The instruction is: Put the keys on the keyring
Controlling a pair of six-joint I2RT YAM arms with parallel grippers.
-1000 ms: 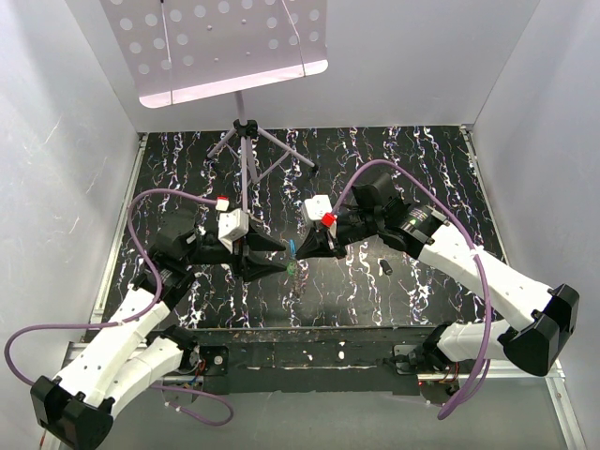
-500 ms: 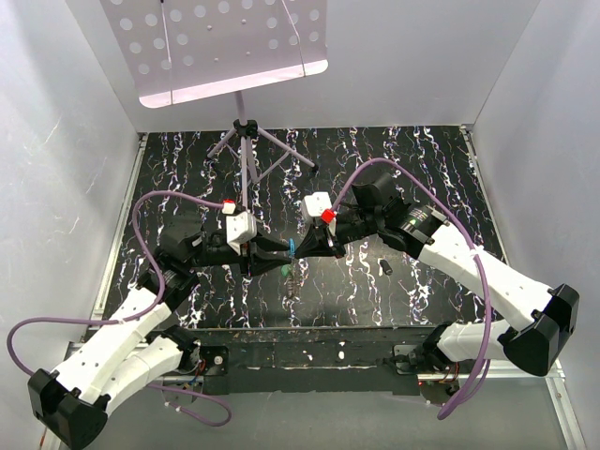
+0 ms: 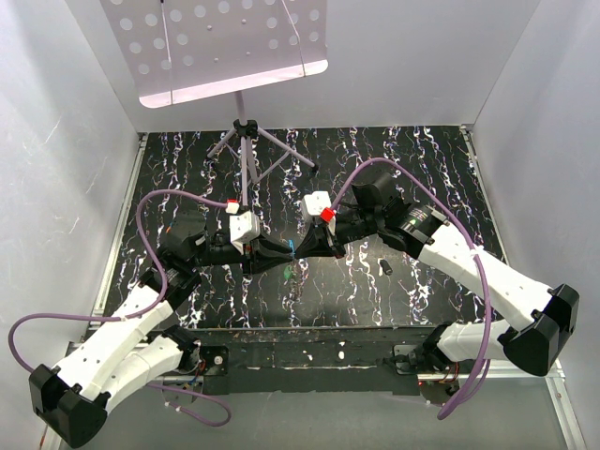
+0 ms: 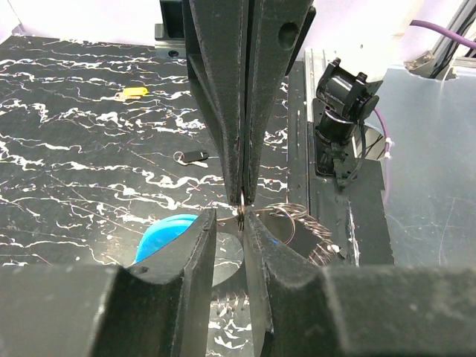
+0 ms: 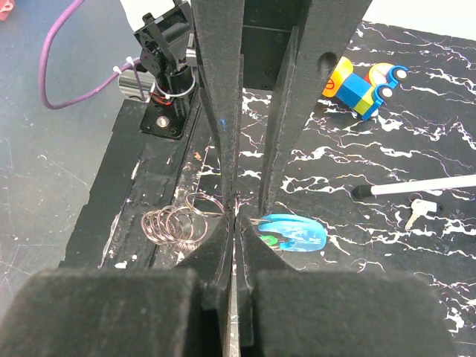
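My two grippers meet tip to tip above the middle of the mat. My right gripper [image 3: 304, 247] [image 5: 236, 220] is shut on a thin wire ring [image 4: 243, 210] of the keyring. The keyring's blue tag [image 5: 294, 232] [image 4: 165, 235] and its coiled wire loops [image 5: 172, 223] [image 4: 301, 223] hang beside the ring. My left gripper [image 3: 285, 253] [image 4: 229, 217] stands a finger-width apart, with only the thin ring between its fingertips. A small green bit [image 5: 269, 240] shows by the blue tag.
On the mat lie a loose silver key [image 5: 421, 209], a black-headed key [image 4: 193, 156] [image 3: 385, 267] and a yellow tag [image 4: 132, 92]. A coloured toy car [image 5: 363, 84] and a music stand's tripod [image 3: 246, 141] are at the back. The black base plate [image 3: 309, 352] runs along the near edge.
My left gripper has moved right and slightly away from the base, until its tips meet the right gripper's. The right gripper has stayed almost in place with the keyring.
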